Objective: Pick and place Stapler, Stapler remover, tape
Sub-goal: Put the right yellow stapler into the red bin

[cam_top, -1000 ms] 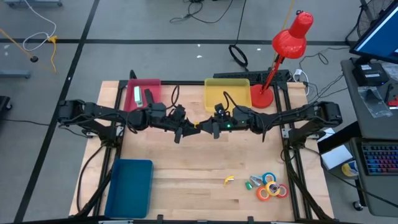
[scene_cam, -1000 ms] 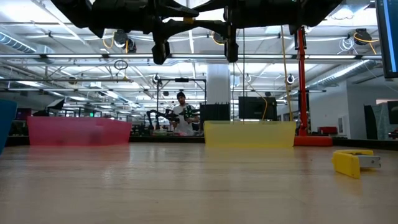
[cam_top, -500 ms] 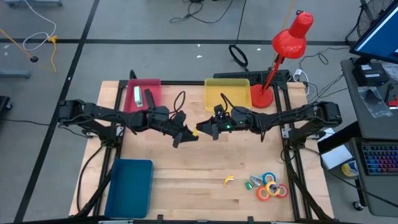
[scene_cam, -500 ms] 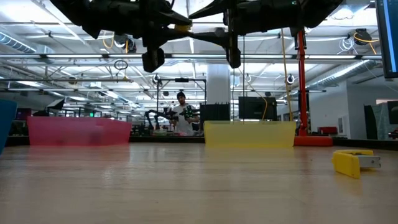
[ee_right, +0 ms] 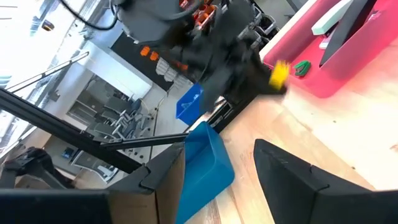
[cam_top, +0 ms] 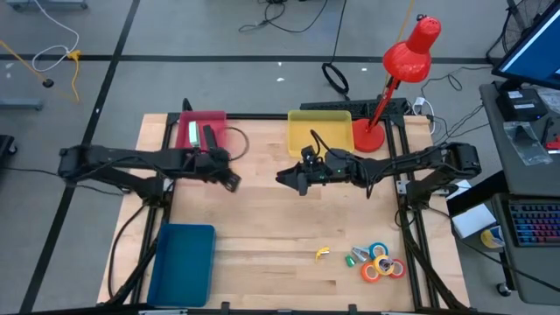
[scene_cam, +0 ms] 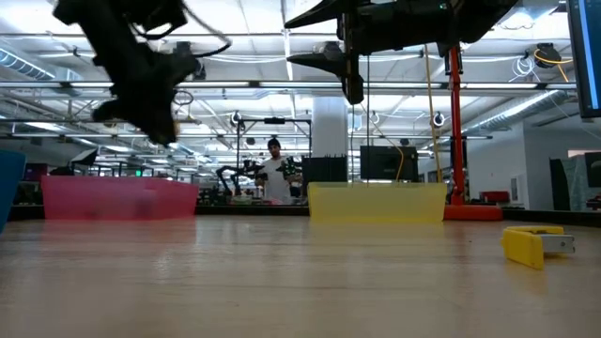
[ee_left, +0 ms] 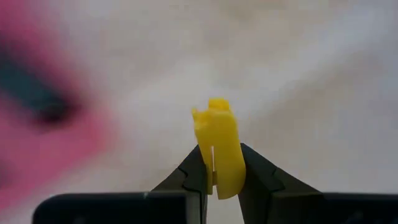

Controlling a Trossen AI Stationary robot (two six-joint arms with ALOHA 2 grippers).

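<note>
My left gripper hangs over the table just in front of the pink tray and is shut on a small yellow stapler remover. The right wrist view shows that yellow piece too. My right gripper stands open and level at mid-table, with nothing between its fingers. A second yellow stapler remover lies on the wood near the front. Beside it lie several tape rolls. In the pink tray rest a white-and-green piece and a black bar. My left gripper pinches the yellow stapler remover by its near end between the two fingers. The rest of the piece sticks out past the fingertips. The fingers slant down toward mid-table. The piece is lifted clear of the table.
A yellow tray stands at the far middle and a blue tray at the front left. A red desk lamp rises at the far right. Small green bits lie by the tape. A person shows far off in the room.
The two grippers met at mid-table around the yellow piece. My right gripper has opened and let go of it. My left gripper has drawn back toward the table's left and the pink tray with the piece, tipping from level to slanting down.
</note>
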